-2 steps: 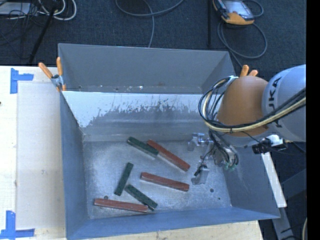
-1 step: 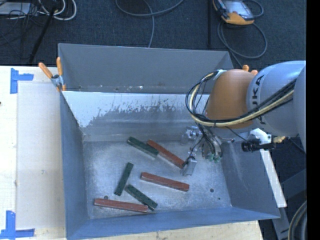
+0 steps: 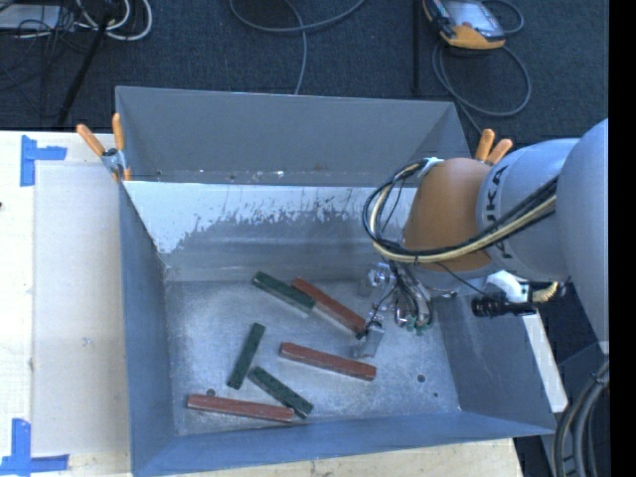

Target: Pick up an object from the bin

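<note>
Six flat sticks [image 3: 245, 356] lie in the grey bin [image 3: 298, 157], three red-brown and three dark green. The claw [image 3: 369, 340] is down low at the right end of the top red-brown stick [image 3: 326, 306], near the middle red-brown stick [image 3: 328, 361]. I cannot tell if the claw is open or closed.

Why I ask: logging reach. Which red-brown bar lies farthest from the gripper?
The red-brown bar lowest and leftmost in view; the other two lie close to the gripper.
</note>
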### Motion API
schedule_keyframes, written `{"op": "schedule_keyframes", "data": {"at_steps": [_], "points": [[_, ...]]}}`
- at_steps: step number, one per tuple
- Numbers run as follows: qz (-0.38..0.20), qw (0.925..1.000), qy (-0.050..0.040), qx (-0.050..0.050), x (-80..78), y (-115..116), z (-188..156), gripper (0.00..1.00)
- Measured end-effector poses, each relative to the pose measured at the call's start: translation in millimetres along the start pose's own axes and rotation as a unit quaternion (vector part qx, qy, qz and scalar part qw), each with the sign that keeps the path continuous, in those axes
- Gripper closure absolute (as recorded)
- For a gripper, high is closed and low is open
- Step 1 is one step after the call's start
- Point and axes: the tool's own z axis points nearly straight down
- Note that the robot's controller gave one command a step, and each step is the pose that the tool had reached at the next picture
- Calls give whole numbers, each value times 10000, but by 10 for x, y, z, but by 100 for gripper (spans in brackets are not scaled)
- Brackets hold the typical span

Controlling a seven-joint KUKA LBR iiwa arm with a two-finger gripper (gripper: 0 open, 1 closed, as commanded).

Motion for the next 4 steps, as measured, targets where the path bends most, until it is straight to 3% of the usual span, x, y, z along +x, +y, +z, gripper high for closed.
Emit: {"op": "schedule_keyframes", "data": {"at_steps": [1, 3, 4], "points": [[861, 9963, 12, 8, 87, -98, 38, 100], [859, 9963, 24, 12, 96, -100, 11, 100], [856, 9963, 62, 22, 120, -106, -179, 100]]}}
